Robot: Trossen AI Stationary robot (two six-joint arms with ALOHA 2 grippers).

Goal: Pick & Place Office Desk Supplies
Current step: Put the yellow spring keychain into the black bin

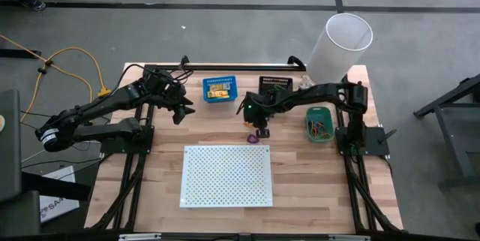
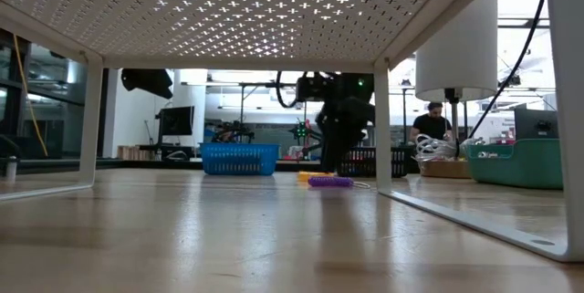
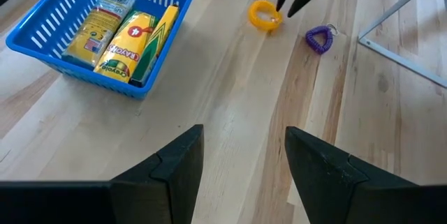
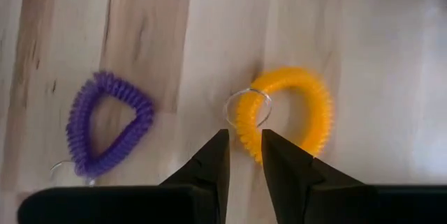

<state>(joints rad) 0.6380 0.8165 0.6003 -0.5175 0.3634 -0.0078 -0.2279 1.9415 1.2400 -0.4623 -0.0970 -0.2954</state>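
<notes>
Jaws of the right gripper (image 4: 243,155) stand narrowly parted just above the tabletop (image 1: 300,173), tips at the edge of the orange loop (image 4: 286,116) beside its thin wire ring (image 4: 248,107), with the purple loop (image 4: 106,123) lying apart to one side of them. Best practice, I judge, is to straddle the orange coil so one tip drops inside the loop and one outside, then pinch the coil itself, not the slippery ring, and lift straight up. Left gripper (image 3: 243,158) waits with jaws half open, near the blue bin (image 3: 63,25) of yellow packets (image 3: 129,42).
</notes>
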